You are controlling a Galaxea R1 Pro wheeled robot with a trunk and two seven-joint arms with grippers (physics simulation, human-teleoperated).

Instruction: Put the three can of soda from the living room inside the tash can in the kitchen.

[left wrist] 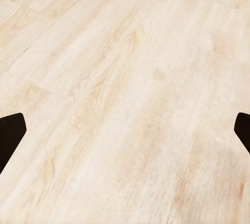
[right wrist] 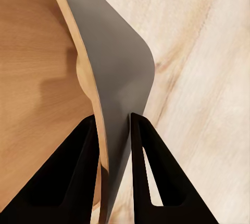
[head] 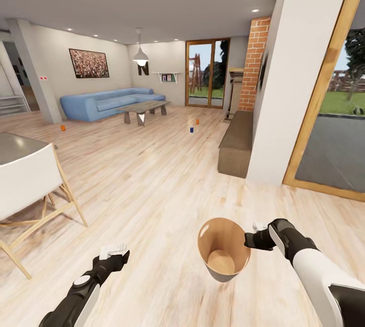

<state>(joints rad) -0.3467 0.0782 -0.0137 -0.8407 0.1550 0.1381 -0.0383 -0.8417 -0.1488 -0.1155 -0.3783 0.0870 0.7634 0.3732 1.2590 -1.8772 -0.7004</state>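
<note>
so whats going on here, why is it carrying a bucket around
The robot's right gripper is pinching the rim of the trash can, holding it up over the wood floor. The left gripper is open and empty. Three soda cans sit on the floor far ahead: an orange one by the blue sofa, plus a blue one and another orange.

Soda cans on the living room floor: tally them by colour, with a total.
Small orange cylindrical soda cans on the light wood floor: 2
Small dark blue cylindrical soda can on the floor: 1
Total: 3
</note>
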